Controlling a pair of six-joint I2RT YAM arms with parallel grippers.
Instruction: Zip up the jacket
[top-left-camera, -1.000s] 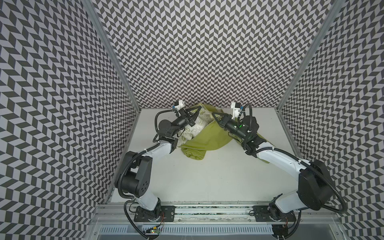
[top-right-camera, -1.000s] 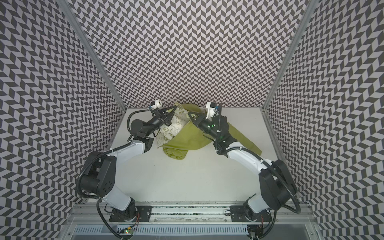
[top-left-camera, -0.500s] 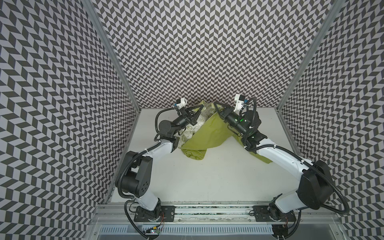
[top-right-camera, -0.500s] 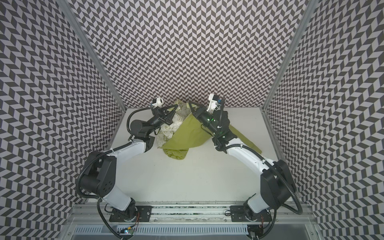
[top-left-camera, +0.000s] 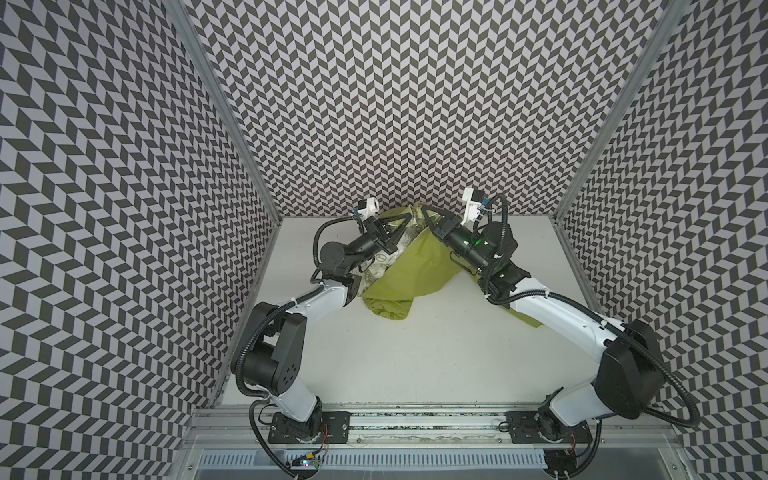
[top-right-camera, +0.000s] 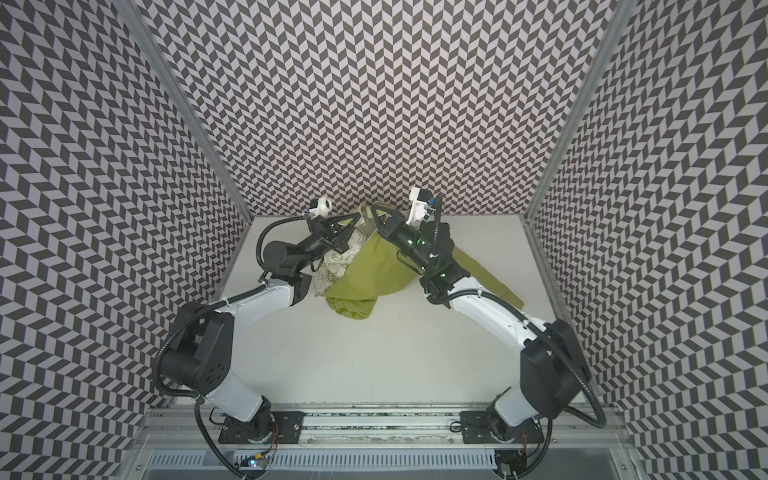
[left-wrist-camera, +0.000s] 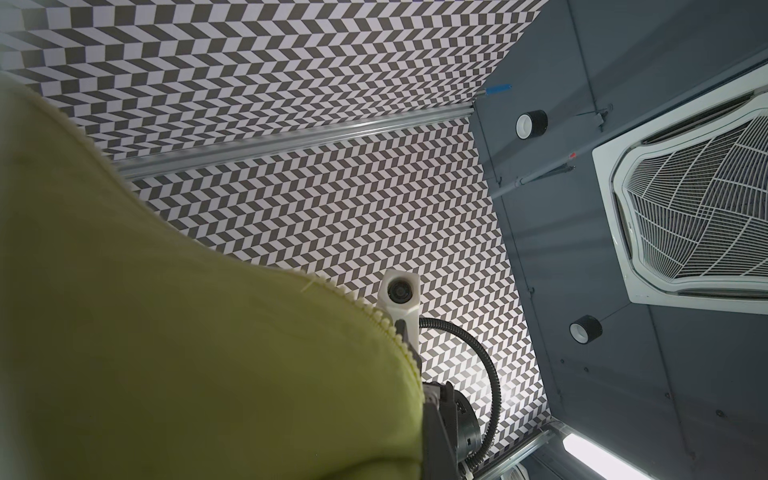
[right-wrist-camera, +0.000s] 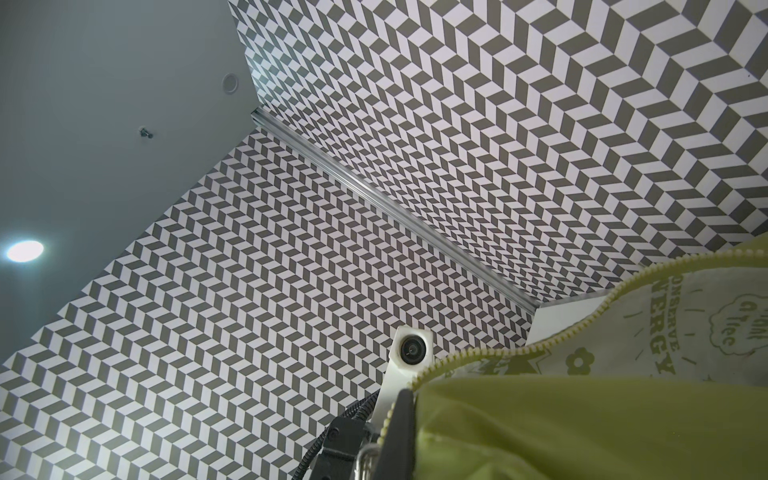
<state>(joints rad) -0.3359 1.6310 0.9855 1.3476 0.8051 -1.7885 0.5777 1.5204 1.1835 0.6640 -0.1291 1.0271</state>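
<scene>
Top views: we note the table (top-left-camera: 415, 357) under the jacket (top-left-camera: 399, 270), which hangs below both jaws. Arms reach forward, wrists tilted up; left gripper (top-left-camera: 406, 218) and right gripper (top-left-camera: 423, 208), tips close together, clamp its zipper edge.

Left gripper (top-left-camera: 400, 220): raised, jaws closed pinching jacket (top-left-camera: 415, 270). Right gripper (top-left-camera: 428, 212): likewise, tips just beside left gripper's.
</scene>
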